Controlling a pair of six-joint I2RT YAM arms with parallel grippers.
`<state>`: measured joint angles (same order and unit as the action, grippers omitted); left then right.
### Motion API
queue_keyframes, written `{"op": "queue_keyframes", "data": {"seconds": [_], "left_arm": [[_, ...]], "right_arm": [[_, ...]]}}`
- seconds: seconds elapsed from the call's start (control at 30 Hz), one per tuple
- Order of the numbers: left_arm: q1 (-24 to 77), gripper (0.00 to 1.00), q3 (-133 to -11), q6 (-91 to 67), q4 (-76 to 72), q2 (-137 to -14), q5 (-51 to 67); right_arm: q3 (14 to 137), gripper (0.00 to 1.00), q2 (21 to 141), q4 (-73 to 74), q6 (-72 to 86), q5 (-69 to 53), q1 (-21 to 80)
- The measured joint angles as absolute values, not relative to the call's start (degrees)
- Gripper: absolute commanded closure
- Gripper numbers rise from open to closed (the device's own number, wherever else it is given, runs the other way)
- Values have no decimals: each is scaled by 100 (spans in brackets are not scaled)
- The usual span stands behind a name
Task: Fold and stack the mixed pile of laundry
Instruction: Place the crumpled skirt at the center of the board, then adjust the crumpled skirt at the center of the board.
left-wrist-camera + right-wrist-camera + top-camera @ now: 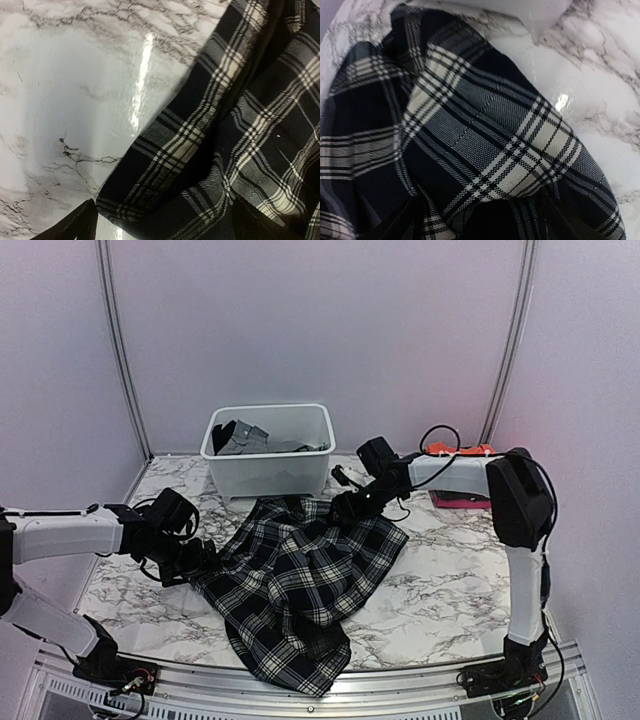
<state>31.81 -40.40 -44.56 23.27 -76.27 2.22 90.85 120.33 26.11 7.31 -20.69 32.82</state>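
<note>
Diagonally, plaid skirt [300, 580], near-left to far-right

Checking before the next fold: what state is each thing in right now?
plaid skirt: unfolded, rumpled, spread on the table.
white tub: upright.
dark grey cloth: crumpled inside the white tub.
left tool: open, over the plaid skirt's left edge.
right tool: open, over the plaid skirt's far corner.

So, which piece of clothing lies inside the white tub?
The dark grey cloth piece: it alone sits in the white plastic tub. The black-and-white plaid skirt lies spread on the marble table, in front of the tub.
</note>
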Motion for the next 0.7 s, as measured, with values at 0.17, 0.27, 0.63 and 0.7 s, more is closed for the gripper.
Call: {"op": "queue_keyframes", "data": {"seconds": [0.17, 0.27, 0.63, 0.7], "left_arm": [[3181, 24, -4062, -4453, 2231, -8128, 250], [3170, 26, -4298, -4383, 2226, -8486, 211], [3068, 15, -5966, -3288, 2228, -9623, 226], [3068, 11, -6235, -2930, 2217, -9555, 434]], "right_arm": [[8742, 41, 12243, 2720, 587, -1796, 3282], [8016, 44, 11817, 2497, 622, -1800, 3282], [4416, 31, 8949, 2150, 1566, -3116, 3723], [4300, 24, 8560, 2493, 1719, -3293, 3887]]}}
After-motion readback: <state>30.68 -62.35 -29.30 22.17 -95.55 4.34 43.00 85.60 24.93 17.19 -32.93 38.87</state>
